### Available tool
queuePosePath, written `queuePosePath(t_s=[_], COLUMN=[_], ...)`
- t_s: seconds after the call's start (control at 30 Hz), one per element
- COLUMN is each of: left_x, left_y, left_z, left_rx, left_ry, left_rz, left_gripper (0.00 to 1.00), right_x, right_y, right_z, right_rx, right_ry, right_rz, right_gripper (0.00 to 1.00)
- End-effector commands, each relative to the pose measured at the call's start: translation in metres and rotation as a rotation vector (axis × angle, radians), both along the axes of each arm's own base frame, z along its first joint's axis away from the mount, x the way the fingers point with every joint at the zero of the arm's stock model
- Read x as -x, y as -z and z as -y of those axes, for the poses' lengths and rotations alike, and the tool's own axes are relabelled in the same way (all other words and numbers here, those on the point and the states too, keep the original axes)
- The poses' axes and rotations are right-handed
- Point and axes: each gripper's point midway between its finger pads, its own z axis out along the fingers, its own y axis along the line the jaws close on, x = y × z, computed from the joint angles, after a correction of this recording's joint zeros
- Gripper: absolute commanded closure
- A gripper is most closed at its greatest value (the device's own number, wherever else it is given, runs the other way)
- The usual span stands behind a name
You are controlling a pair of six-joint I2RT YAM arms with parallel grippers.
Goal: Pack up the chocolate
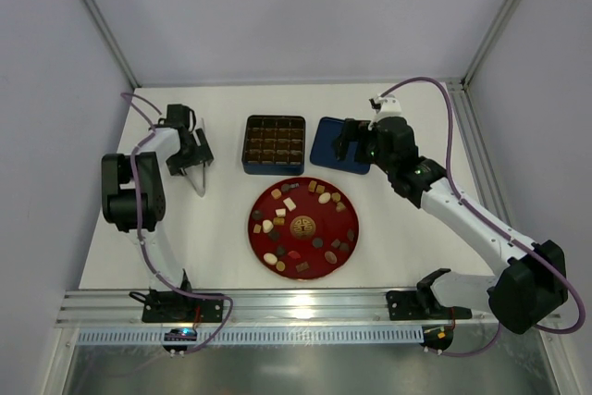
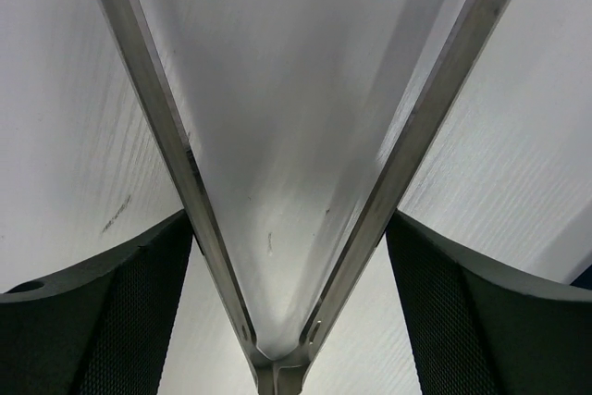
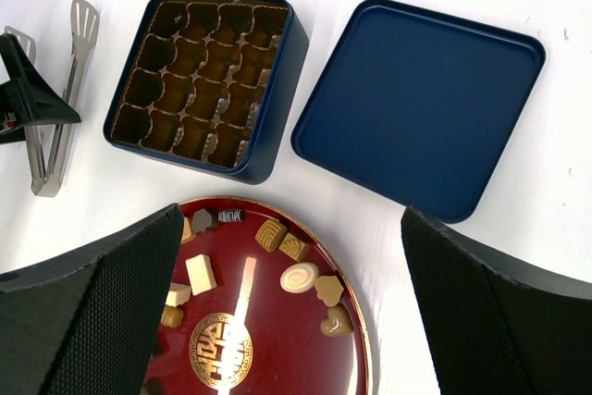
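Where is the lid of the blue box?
The blue lid lies inside-up just right of the gridded box, beyond the red plate's right side, in the top and right wrist views.

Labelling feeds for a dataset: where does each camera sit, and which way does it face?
Top external: above, behind the robot, looking down on the table; left arm and right arm whole.
Left wrist: close, looking along the tongs; left tool fingers flank them.
Right wrist: raised, looking down on box, lid, plate; right tool fingers at bottom corners.
Shared: top and right wrist both show tongs, box, plate.
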Motion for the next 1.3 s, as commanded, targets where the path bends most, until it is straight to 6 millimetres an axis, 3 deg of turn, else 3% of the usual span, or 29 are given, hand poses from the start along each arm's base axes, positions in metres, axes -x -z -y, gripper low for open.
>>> queuePosePath(t_s=[0.0, 0.23, 0.37, 0.47, 0.5, 0.57, 0.67, 0.77, 0.97, 1.27], left_x=[0.023, 0.022, 0.021, 0.022, 0.022, 0.022, 0.019, 0.015, 0.020, 0.042], left_y=[0.009, 0.013, 0.017, 0.021, 0.023, 0.021, 0.004, -0.022, -0.066, -0.108], left_z=[0.007, 0.009, 0.011, 0.010, 0.020, 0.021, 0.019, 0.017, 0.013, 0.014], left_rx=[0.032, 0.003, -0.009, -0.013, -0.016, -0.015, -0.029, -0.044, -0.064, -0.055], left_ry=[0.028, 0.043, 0.050, 0.039, 0.064, 0.058, 0.049, 0.038, 0.015, 0.006], left_rz=[-0.059, -0.074, -0.085, -0.096, -0.099, -0.097, -0.069, -0.033, 0.016, 0.055], left_gripper=[0.17, 0.21, 0.32, 0.34, 0.35, 0.42, 0.53, 0.56, 0.55, 0.53], right_x=[-0.001, 0.002, 0.003, 0.003, 0.004, 0.004, 0.004, 0.004, 0.003, 0.002], right_y=[-0.018, -0.019, -0.017, -0.016, -0.016, -0.015, -0.018, -0.020, -0.024, -0.023], right_z=[-0.004, -0.006, -0.004, -0.004, -0.004, -0.005, -0.005, -0.005, -0.006, -0.010], right_rx=[-0.042, -0.057, -0.055, -0.061, -0.061, -0.065, -0.066, -0.072, -0.079, -0.088], right_ry=[-0.013, -0.023, -0.016, -0.016, -0.017, -0.021, -0.020, -0.018, -0.024, -0.033], right_rz=[0.053, 0.055, 0.049, 0.050, 0.050, 0.050, 0.056, 0.063, 0.072, 0.066], right_gripper=[0.00, 0.00, 0.00, 0.00, 0.00, 0.00, 0.00, 0.00, 0.00, 0.00])
